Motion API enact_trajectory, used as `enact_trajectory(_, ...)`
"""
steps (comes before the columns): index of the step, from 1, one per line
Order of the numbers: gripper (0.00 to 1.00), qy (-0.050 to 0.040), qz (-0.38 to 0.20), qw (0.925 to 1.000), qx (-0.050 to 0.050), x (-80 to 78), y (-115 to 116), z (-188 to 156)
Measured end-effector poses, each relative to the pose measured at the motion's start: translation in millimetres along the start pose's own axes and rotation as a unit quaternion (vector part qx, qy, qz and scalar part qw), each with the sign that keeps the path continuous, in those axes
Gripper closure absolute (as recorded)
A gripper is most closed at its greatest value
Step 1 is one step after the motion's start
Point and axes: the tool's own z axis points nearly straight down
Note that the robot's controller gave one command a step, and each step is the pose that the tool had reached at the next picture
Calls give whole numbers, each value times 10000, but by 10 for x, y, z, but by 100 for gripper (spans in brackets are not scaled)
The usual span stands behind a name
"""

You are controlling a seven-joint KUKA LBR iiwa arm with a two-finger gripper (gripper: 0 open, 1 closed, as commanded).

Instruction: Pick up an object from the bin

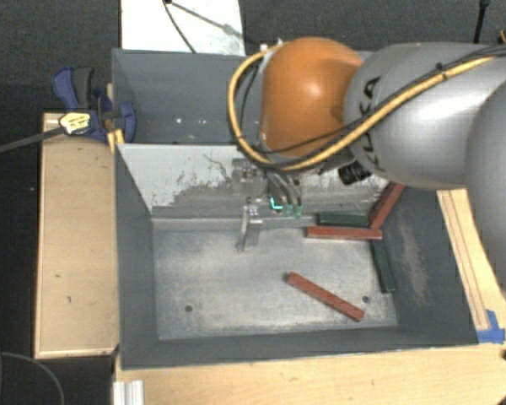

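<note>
From the camera view, the end effector (251, 224) hangs low over bare bin (194, 285) floor near the back wall; released or clenched, I cannot tell; a reddish-brown stick (325, 297) lies alone toward the front, a red stick (344, 234) and dark green stick (341, 219) probably touching at the view's right; centre over the lone stick, straddling its narrow width.
</note>
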Motion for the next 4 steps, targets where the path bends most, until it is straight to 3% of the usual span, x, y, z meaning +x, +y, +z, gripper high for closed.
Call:
enact_trajectory(1, 0, -12, 208, 9998, 20, 361, -914, 222)
enact_trajectory(2, 0, 14, -14, 10000, 13, 740, -1689, 1323)
enact_trajectory(3, 100, -33, -12, 10000, -2, 708, -1651, 1280)
enact_trajectory(4, 100, -83, -417, 9991, 6, 525, -1581, -189)
